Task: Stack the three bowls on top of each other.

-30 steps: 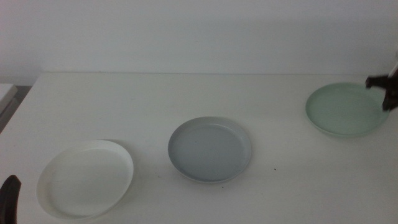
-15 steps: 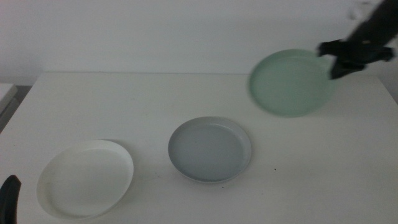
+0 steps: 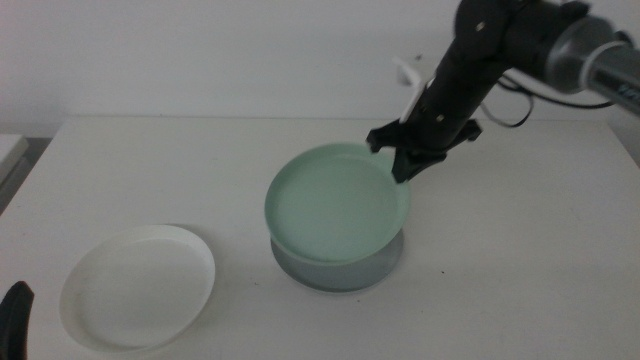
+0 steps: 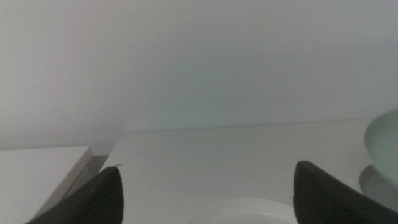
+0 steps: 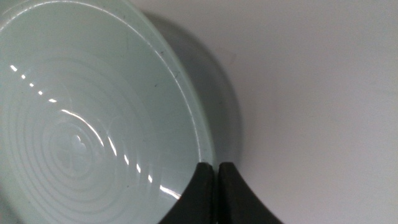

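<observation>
At the table's (image 3: 150, 160) near-left edge, the left gripper (image 3: 14, 318) waits raised, its jaws spread wide apart with nothing between them. Just ahead of it and to its right lies the white bowl (image 3: 138, 287), flat on the table. Further right, the right gripper (image 3: 400, 160) is clamped on the far-right rim of the mint green bowl (image 3: 335, 205), jaws pinched together over the rim. That bowl hangs tilted below and to the left of the gripper, directly over the grey bowl (image 3: 340, 268), whose wall shows beneath it; contact between the two cannot be told.
</observation>
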Robot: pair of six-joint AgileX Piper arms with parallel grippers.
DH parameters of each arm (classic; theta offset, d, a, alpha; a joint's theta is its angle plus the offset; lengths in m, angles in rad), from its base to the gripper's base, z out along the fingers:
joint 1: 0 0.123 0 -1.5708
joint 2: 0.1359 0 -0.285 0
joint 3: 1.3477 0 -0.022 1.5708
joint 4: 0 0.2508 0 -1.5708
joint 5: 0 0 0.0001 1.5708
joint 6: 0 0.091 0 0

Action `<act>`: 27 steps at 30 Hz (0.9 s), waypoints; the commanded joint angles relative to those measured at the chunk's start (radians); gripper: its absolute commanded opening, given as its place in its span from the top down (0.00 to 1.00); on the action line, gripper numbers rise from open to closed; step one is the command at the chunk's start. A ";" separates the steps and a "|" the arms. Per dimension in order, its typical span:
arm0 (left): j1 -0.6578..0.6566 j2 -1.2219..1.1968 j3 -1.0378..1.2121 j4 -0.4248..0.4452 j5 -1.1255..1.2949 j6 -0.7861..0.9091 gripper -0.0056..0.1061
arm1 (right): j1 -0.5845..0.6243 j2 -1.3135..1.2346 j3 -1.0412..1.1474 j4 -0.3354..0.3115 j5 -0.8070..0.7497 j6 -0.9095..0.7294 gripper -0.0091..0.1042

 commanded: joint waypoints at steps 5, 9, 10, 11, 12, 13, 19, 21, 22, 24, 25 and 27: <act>0.001 -0.003 0.000 0.001 -0.008 -0.003 0.11 | 0.021 0.071 0.000 -0.011 -0.039 0.006 0.94; 0.001 -0.003 0.000 0.001 -0.008 -0.003 0.11 | 0.021 0.091 0.000 -0.049 -0.049 0.024 0.92; 0.001 -0.003 0.000 0.001 -0.008 -0.003 0.11 | 0.021 0.091 0.000 -0.062 -0.049 0.024 0.90; 0.001 -0.003 0.000 0.001 -0.008 -0.003 0.11 | 0.021 0.091 0.000 -0.072 -0.051 0.024 0.86; 0.001 -0.003 0.000 0.001 -0.008 -0.003 0.11 | 0.021 0.091 0.000 -0.080 -0.053 0.025 0.81; 0.001 -0.003 0.000 0.001 -0.008 -0.003 0.11 | 0.021 0.091 0.000 -0.081 -0.053 0.028 0.74; 0.001 -0.003 0.000 0.001 -0.008 -0.003 0.11 | 0.021 0.058 0.000 -0.075 -0.016 -0.008 0.26; 0.001 -0.003 0.000 0.001 -0.008 -0.003 0.11 | 0.014 0.003 0.000 -0.114 0.007 -0.010 0.16; 0.001 -0.003 0.000 0.001 -0.008 -0.003 0.11 | 0.007 -0.041 0.000 -0.137 0.013 -0.010 0.14; 0.001 -0.003 0.000 0.001 -0.008 -0.003 0.11 | -0.016 -0.152 0.000 -0.168 0.013 -0.007 0.13; 0.001 -0.003 0.000 0.001 -0.008 -0.003 0.11 | -0.033 -0.204 0.000 -0.173 0.011 -0.002 0.13; 0.001 -0.003 0.000 0.001 -0.008 -0.003 0.11 | -0.076 -0.331 0.000 -0.176 0.006 -0.002 0.14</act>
